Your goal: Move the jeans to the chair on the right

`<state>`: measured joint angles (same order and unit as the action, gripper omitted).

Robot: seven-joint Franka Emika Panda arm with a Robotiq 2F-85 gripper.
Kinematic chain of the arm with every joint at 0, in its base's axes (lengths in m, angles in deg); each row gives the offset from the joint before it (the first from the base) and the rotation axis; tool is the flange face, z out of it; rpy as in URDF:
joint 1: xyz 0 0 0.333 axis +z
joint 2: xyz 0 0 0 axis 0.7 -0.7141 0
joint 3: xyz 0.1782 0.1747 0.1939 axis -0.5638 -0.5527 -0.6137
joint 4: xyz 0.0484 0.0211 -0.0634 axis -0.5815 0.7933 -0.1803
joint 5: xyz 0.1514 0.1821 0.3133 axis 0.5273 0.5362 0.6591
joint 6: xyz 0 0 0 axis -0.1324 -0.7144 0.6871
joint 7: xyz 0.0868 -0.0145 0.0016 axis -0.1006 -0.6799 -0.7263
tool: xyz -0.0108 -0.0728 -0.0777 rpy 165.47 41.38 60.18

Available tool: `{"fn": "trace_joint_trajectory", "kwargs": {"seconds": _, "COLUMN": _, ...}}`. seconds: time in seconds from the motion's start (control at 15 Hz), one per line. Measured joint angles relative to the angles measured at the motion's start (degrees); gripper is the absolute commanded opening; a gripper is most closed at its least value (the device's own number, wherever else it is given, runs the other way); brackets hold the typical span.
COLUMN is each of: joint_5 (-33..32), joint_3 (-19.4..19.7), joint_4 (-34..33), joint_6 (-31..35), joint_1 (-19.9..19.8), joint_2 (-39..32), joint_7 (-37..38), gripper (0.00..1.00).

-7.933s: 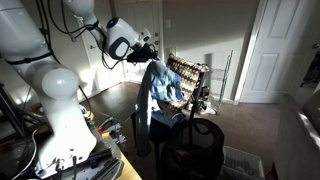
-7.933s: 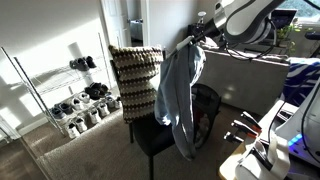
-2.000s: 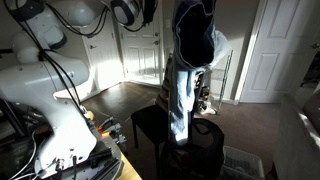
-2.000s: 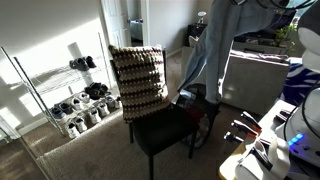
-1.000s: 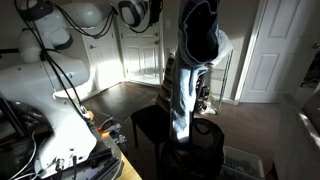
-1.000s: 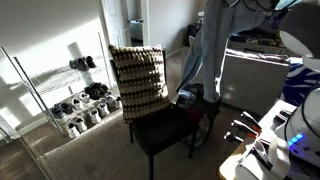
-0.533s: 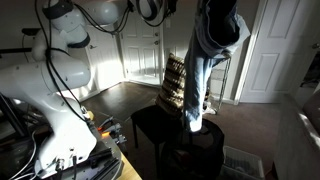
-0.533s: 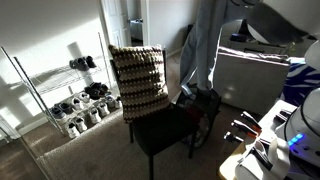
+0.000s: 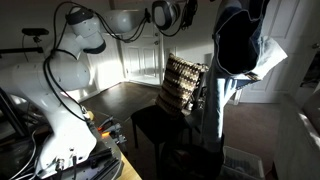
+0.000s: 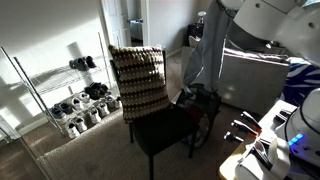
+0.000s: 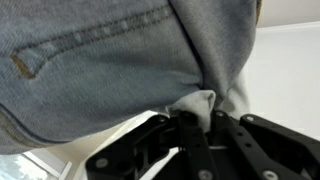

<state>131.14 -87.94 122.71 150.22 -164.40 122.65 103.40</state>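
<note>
Nearest, in the wrist view: black gripper at the bottom edge, jaws closed tight on a pale bunched fold of the jeans; denim with a stitched pocket filling the upper frame and blocking nearly all beyond, bar a strip of bright wall on the right. Further out, in an exterior view: white arm rising from its base at the left and reaching across the top of the room; jeans hanging high in the air as a dark bundle, legs trailing straight down, clear of any seat. Gripper itself out of the picture past the top edge in both exterior views. Just beside the hanging legs, a chair with a bare black seat and a checked back, the back's edge meeting the legs in the picture, touching or not impossible to tell. Low in front, a dark object, too dim to make out. Behind the bundle, a white door, partly covered by it. From the opposite side: arm coming in at the top right, jeans dangling behind the chair and in front of a light grey sofa, hiding its near corner; lower end of the legs down by a black frame just beyond the seat. Farthest off, against the sunlit wall, a wire shoe rack with pairs of shoes on its shelves, well apart from the rest
</note>
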Motion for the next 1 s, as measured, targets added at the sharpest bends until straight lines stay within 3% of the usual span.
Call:
{"fn": "trace_joint_trajectory", "kwargs": {"seconds": 0.47, "joint_5": -0.3, "joint_3": 0.2, "joint_4": -0.1, "joint_6": -5.7, "joint_1": 1.8, "joint_2": 0.9, "joint_7": 0.5, "gripper": 0.03}}
{"fn": "trace_joint_trajectory", "kwargs": {"seconds": 1.0, "joint_5": -1.1, "joint_3": 0.4, "joint_4": 0.0, "joint_6": -6.9, "joint_1": 4.8, "joint_2": 0.7, "joint_7": 0.9, "gripper": 0.03}}
